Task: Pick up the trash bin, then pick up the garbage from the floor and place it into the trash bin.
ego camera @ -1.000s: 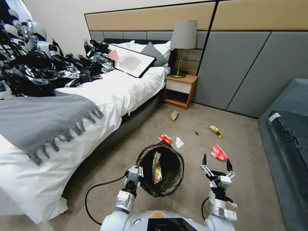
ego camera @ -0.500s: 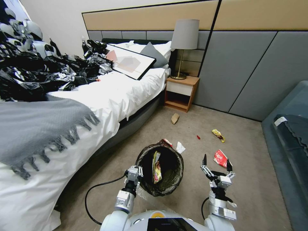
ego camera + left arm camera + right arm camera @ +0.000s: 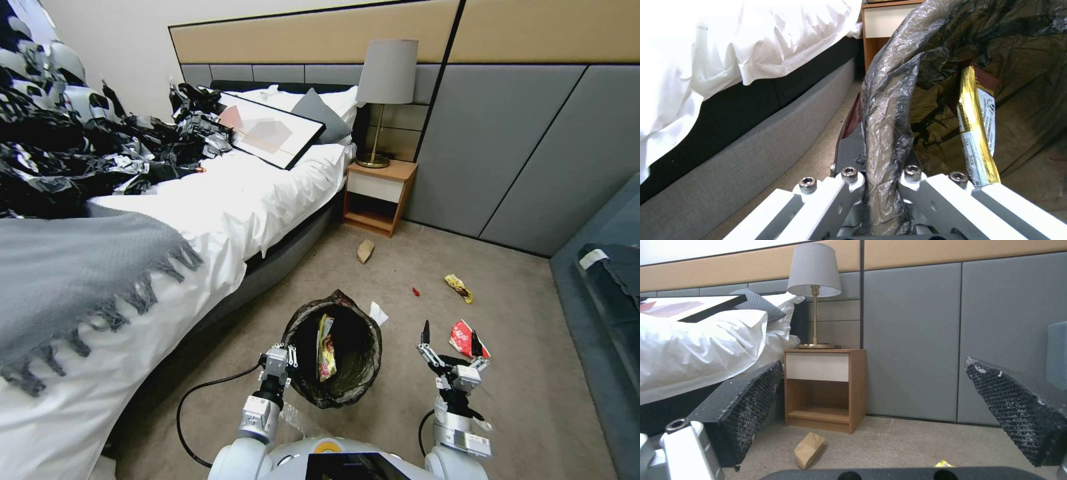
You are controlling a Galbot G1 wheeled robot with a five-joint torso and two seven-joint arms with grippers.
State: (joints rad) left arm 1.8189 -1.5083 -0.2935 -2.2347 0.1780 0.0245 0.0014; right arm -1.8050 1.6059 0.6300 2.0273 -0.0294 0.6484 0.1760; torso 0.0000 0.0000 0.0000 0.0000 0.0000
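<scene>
Beside the bed [image 3: 220,213], on the beige carpet, the trash bin [image 3: 333,360] hangs from the left pincer [image 3: 279,363], whose two metal fingers [image 3: 849,186] are squeezed together on the crinkly black liner [image 3: 889,110] folded over the bin's near rim. The left wrist view shows the bunched plastic pinched between them, with a gold-and-white wrapper [image 3: 978,130] standing upright inside the bag, leaning on the liner wall; from the head view the same wrapper [image 3: 325,347] sits within the bin's mouth.

The right pincer [image 3: 451,341] is held above the floor just right of the bin, its two dark fingertips [image 3: 425,331] spread wide apart and gripping nothing. A red-and-white wrapper [image 3: 465,337] lies on the carpet just beyond it, partly behind one fingertip. Through the right wrist view the textured pads [image 3: 753,403] frame the nightstand [image 3: 824,390] and lamp [image 3: 812,293], with a crumpled brown paper [image 3: 808,449] on the floor between.

Other garbage lies scattered farther off: a white tissue [image 3: 378,313] touching the bin's far side, a tiny red scrap [image 3: 415,291], a yellow wrapper [image 3: 459,288], and the brown paper [image 3: 365,251] near the nightstand [image 3: 377,197].
</scene>
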